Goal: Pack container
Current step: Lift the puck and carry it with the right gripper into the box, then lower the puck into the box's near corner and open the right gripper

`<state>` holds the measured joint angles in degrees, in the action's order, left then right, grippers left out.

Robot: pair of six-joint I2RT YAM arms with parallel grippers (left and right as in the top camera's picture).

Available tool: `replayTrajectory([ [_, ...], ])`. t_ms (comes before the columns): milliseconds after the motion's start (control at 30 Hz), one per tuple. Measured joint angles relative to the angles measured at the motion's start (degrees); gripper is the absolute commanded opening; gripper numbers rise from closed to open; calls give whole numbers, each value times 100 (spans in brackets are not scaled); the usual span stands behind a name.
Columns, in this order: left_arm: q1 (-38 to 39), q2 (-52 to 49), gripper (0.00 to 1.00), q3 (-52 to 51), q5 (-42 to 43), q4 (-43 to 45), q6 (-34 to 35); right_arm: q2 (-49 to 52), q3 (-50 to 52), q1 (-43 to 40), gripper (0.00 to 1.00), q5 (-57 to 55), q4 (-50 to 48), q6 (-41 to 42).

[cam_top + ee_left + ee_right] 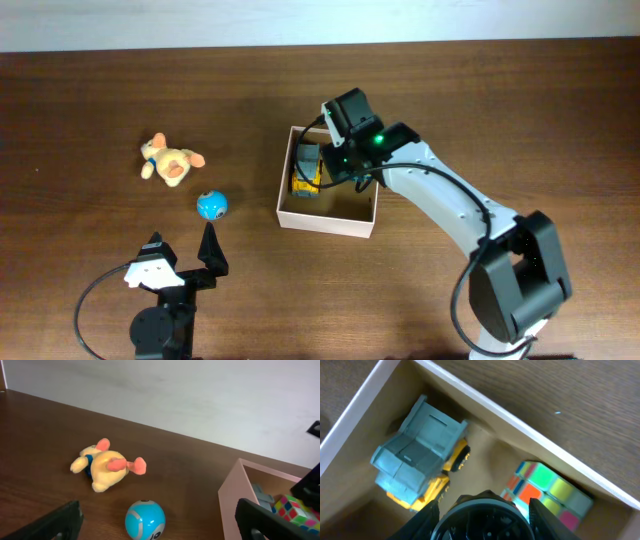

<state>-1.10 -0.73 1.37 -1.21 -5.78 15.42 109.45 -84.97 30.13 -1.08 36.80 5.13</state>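
Note:
The container (pixel 325 222) is a square shallow box with white walls and a tan inside, at the table's middle. In it lie a grey and yellow toy truck (pixel 306 170) and a coloured puzzle cube (pixel 547 492). My right gripper (pixel 347 163) hangs inside the box, shut on a round black object with a grey rim (pixel 482 517), between the truck (pixel 417 460) and the cube. My left gripper (pixel 183 252) is open and empty near the front left. A blue ball (pixel 145 520) lies just ahead of its jaws (pixel 157 529).
A yellow plush toy with orange limbs (pixel 170 160) lies on the table left of the box, and the blue ball (pixel 212 206) is just in front of it. In the left wrist view the box wall (pixel 235 500) stands at the right.

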Motion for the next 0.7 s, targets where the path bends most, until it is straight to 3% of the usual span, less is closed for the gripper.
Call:
replayTrajectory([
  [700,0,0,99,0,0,-2,0,520,0,94,48,-20,-695,0],
])
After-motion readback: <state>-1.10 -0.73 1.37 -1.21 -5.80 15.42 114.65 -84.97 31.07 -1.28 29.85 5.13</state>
